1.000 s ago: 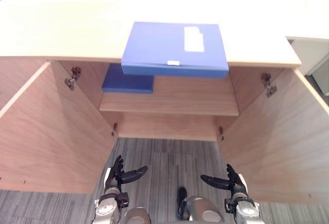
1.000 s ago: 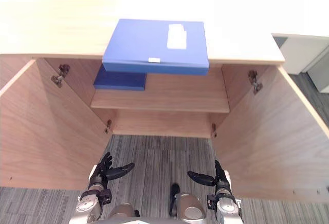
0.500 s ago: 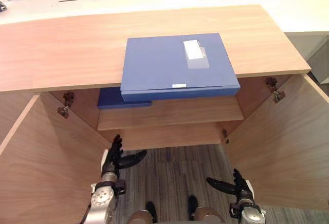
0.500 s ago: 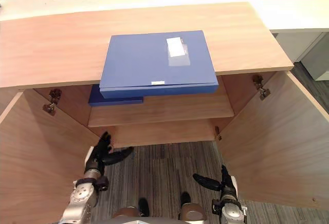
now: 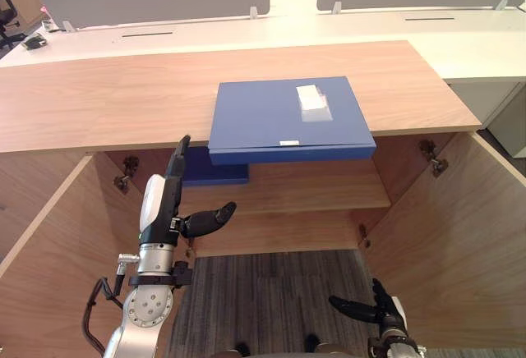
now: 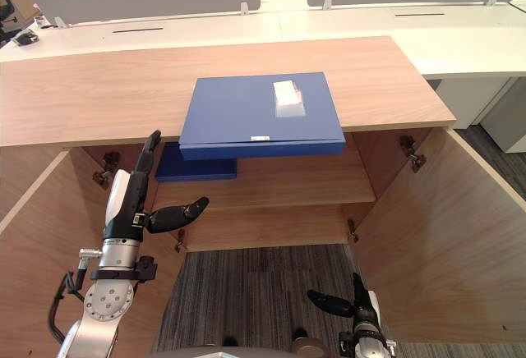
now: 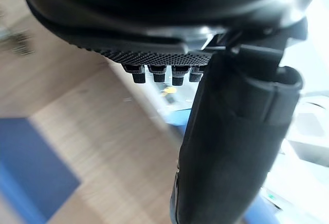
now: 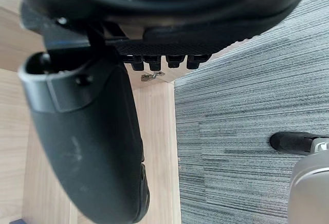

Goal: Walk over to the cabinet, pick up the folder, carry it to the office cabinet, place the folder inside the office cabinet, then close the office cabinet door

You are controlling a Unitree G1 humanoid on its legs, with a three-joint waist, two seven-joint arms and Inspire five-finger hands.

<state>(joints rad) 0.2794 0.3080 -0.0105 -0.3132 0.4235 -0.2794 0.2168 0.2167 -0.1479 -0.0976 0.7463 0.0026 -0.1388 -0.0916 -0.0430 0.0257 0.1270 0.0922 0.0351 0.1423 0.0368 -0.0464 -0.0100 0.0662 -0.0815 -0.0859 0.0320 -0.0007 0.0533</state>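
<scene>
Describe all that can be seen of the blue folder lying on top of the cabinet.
The folder is a flat, blue, box-like file, closed, of smooth plastic-looking material. It lies flat on the wooden cabinet top, its near edge jutting slightly past the front edge. A white label sits on its cover and a small white tag on its near side. Nothing else touches it.

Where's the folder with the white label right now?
In the left eye view the folder lies flat on the cabinet top, overhanging its front edge, right of the left hand and above a second folder on the shelf.
</scene>
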